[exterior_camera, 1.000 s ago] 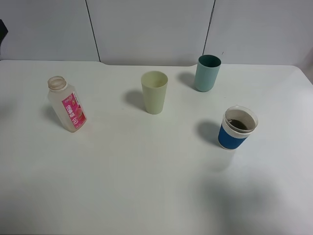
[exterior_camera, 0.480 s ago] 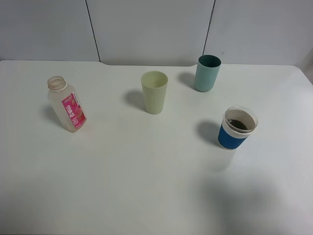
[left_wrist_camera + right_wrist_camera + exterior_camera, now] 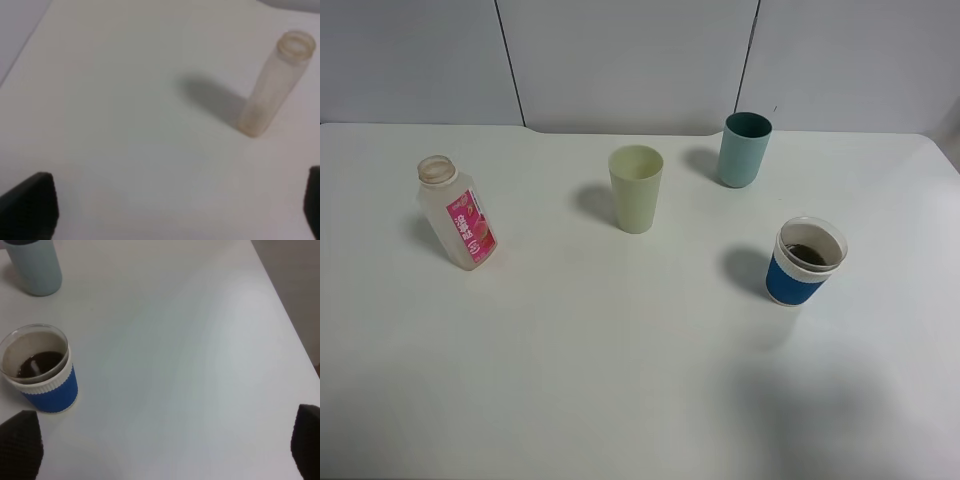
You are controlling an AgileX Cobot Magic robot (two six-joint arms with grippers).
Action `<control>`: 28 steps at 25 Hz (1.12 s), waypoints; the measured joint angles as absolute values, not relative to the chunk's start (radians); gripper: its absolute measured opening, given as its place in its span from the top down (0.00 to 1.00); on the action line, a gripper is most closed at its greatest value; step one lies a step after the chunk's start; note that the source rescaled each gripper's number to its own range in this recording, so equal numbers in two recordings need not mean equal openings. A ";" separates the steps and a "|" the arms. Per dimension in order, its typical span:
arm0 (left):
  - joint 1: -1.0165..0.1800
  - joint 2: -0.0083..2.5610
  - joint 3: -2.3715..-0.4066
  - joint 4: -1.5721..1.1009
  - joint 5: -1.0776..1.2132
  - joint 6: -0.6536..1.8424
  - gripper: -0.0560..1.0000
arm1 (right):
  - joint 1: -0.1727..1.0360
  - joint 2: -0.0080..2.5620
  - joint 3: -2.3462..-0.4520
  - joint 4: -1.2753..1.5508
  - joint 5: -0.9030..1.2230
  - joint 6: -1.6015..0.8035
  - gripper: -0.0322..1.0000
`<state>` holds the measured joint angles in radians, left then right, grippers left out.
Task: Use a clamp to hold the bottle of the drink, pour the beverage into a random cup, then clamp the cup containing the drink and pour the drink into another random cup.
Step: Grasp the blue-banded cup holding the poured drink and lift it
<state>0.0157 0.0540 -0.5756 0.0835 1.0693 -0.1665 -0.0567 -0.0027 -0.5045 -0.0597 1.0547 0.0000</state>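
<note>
standing bottle (image 3: 457, 215), pink label (image 3: 471, 229), writing illegible

Open table (image 3: 620, 380) around blue-banded cup (image 3: 806, 262) — teal cup (image 3: 745, 149) well apart.

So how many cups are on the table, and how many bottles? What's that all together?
Cups: 3 (pale yellow-green cup, teal cup, blue-banded cup)
Bottles: 1 (translucent bottle with a pink label)
Total: 4
</note>
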 joint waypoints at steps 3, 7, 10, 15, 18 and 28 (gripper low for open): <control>0.016 0.018 -0.576 0.075 1.118 -0.166 0.00 | -0.057 -0.003 -0.504 -0.060 1.055 0.000 0.00; 0.016 -0.004 -0.581 0.072 1.179 -0.166 0.00 | -0.057 -0.003 -0.504 -0.060 1.055 0.000 0.00; 0.016 -0.004 -0.587 0.070 1.208 -0.166 0.00 | -0.057 -0.003 -0.504 -0.060 1.055 0.000 0.00; 0.016 -0.004 -0.587 0.063 1.209 -0.163 0.00 | -0.057 -0.003 -0.504 -0.060 1.055 0.000 0.00; 0.016 -0.004 -0.564 0.071 1.198 -0.143 0.00 | -0.057 -0.003 -0.504 -0.060 1.055 0.000 0.00; 0.015 -0.004 -0.549 0.070 1.173 -0.130 0.00 | -0.057 -0.003 -0.504 -0.060 1.055 0.000 0.00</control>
